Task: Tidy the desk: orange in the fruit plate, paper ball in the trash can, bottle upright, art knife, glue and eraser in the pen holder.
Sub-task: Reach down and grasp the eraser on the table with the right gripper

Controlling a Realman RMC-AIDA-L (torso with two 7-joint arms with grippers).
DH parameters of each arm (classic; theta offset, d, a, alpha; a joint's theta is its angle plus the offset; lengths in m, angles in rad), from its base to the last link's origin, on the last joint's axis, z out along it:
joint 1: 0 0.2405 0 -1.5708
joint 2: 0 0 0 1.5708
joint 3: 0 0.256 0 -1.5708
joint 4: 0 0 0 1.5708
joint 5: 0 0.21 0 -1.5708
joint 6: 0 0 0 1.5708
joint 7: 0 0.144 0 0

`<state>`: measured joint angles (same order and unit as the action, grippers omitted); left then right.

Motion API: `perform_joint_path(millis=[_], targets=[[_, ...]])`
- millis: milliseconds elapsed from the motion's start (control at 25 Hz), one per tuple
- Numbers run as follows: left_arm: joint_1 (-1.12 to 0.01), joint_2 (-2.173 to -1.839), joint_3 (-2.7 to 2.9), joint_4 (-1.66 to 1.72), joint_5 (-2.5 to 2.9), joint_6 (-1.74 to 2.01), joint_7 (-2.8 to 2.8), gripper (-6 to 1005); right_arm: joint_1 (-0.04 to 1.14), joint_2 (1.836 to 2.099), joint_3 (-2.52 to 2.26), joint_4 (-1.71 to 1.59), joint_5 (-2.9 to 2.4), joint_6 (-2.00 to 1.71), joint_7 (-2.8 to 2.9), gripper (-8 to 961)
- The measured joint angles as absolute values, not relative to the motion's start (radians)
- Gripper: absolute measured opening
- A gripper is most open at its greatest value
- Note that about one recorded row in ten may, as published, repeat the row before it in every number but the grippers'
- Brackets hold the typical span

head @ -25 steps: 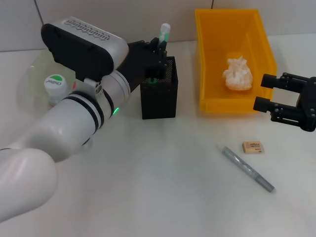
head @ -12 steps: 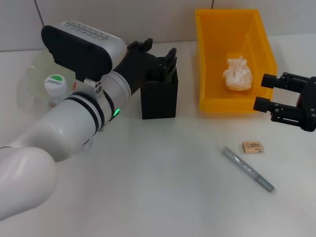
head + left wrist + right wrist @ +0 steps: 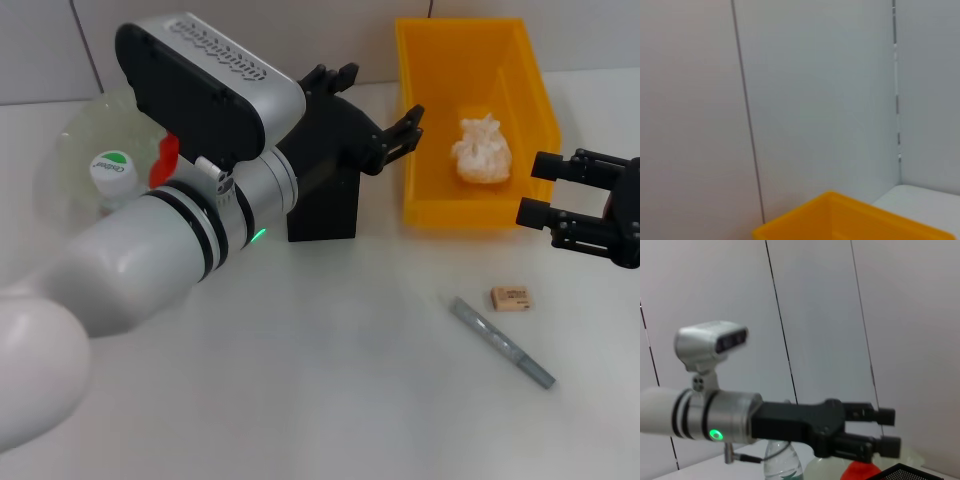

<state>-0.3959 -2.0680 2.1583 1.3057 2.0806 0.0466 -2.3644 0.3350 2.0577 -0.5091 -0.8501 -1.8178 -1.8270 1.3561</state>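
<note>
Pen holder point(image 3: 325, 205), black mesh: standing on the bench point(image 3: 330, 400), left gripper point(image 3: 375, 105) hovering above it, jaws wide and holding nothing. Trash can point(image 3: 425, 215) sitting right of the holder, paper ball point(image 3: 481, 149) lying inside. Eraser point(image 3: 511, 298) and art knife point(image 3: 500, 342) lying right of the holder. Right gripper point(image 3: 535, 190) hanging beyond the eraser, jaws wide.

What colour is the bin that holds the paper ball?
Yellow-orange. The bin with the white paper ball inside shows best in the head view.
</note>
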Motion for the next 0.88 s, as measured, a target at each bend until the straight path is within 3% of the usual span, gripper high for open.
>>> perform_joint_path(millis=[560, 880], targets=[[-0.259, -2.066, 1.963, 1.592, 2.072, 0.451, -2.176, 802, 0.333, 2.052, -0.506, -0.850, -1.818, -1.855, 1.350, 585], [-0.265, -2.067, 1.898, 1.625, 2.067, 0.546, -2.147, 802, 0.330, 2.052, -0.497, -0.849, -1.818, -1.866, 1.350, 584]])
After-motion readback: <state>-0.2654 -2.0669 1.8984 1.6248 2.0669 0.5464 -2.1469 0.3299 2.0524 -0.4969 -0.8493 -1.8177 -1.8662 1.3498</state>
